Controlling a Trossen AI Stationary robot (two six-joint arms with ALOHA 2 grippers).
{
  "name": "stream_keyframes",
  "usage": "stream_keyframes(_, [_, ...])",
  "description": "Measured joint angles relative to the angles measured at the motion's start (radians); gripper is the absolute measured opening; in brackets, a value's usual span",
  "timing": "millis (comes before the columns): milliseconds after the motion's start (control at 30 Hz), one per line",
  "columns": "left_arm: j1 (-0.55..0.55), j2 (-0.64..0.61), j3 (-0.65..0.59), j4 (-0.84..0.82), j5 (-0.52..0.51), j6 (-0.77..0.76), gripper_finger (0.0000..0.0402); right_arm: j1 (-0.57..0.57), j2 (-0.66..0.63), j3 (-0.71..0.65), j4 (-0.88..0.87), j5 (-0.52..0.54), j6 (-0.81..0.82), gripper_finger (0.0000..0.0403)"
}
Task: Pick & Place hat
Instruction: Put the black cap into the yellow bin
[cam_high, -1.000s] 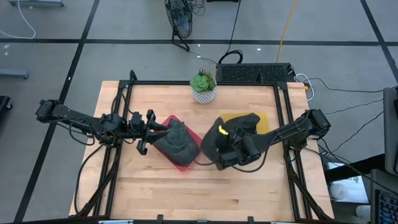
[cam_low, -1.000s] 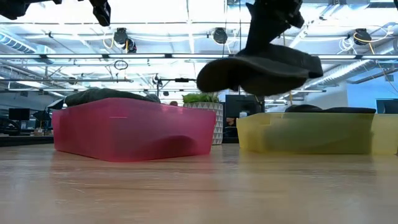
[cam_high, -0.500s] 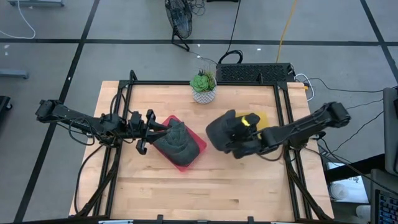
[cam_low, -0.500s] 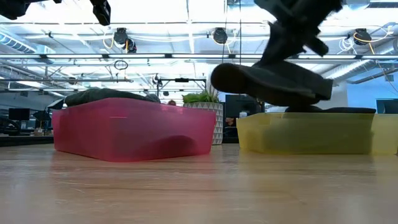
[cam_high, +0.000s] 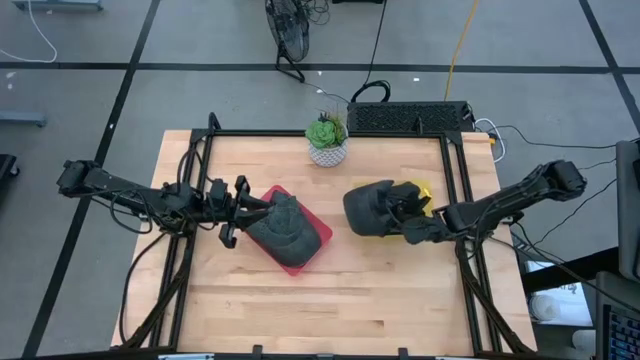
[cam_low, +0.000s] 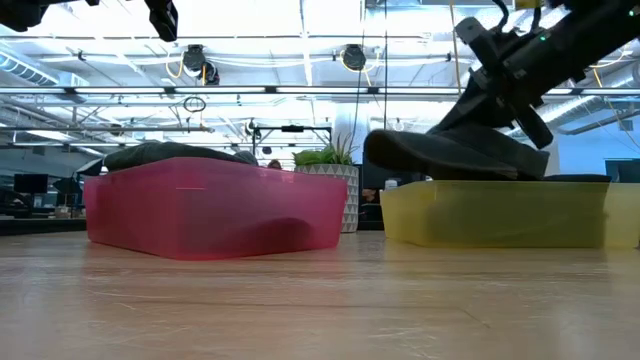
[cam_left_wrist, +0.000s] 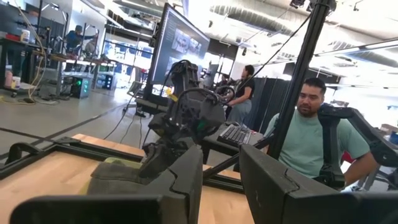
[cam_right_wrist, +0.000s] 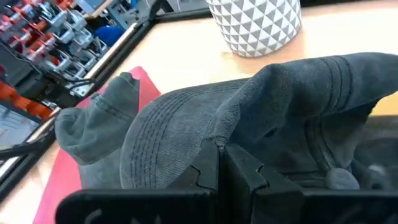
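The light wooden table (cam_high: 330, 290) inside its black metal frame is the largest thing, seen whole only from above. On its left half sits the translucent pink plastic bin (cam_low: 215, 210), piled with dark grey hats (cam_high: 285, 230) that cover all but a rim and one corner of it in the high view. The translucent yellow plastic bin (cam_low: 500, 215) stands on the right half; from above almost all of it is hidden, only a small yellow corner (cam_high: 422, 188) showing.

What hides it is the dark grey cloth hat (cam_high: 372, 208), which hangs over the yellow bin's left edge, its brim jutting out past the bin wall toward the pink bin in the low view (cam_low: 450, 157). Whether its underside touches the bin rim cannot be made out. The right gripper (cam_high: 410, 222) has its fingers pinched together on the hat's fabric, as the right wrist view shows (cam_right_wrist: 225, 163).

The left gripper (cam_high: 243, 208) hovers at the pink bin's left edge, its fingers apart with nothing between them.

The white faceted pot with a green succulent (cam_high: 327, 140) stands at the table's far edge, partly hidden behind the pink bin in the low view. A person in a pale green shirt (cam_left_wrist: 314, 140) sits beyond the table.
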Motion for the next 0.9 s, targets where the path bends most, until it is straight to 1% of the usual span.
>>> stream_keyframes(233, [0.000,0.000,0.000,-0.001,-0.001,0.003,0.0108,0.012,-0.052,0.000,0.119,0.020,-0.130,0.0004])
stream_keyframes(367, [0.000,0.000,0.000,-0.002,-0.002,0.002,0.0108,0.035,-0.051,0.000,0.072,0.020,-0.124,0.0004])
stream_keyframes(533, [0.000,0.000,0.000,-0.007,-0.002,-0.004,0.0108,0.049,-0.053,0.000,0.081,0.026,-0.137,0.0004])
stream_keyframes(733, [0.000,0.000,0.000,-0.009,-0.002,-0.003,0.0108,0.037,-0.054,0.000,-0.030,0.023,-0.094,0.0004])
stream_keyframes(900, [0.000,0.000,0.000,-0.009,-0.001,0.002,0.0108,0.000,-0.054,0.000,-0.027,0.010,-0.105,0.0004])
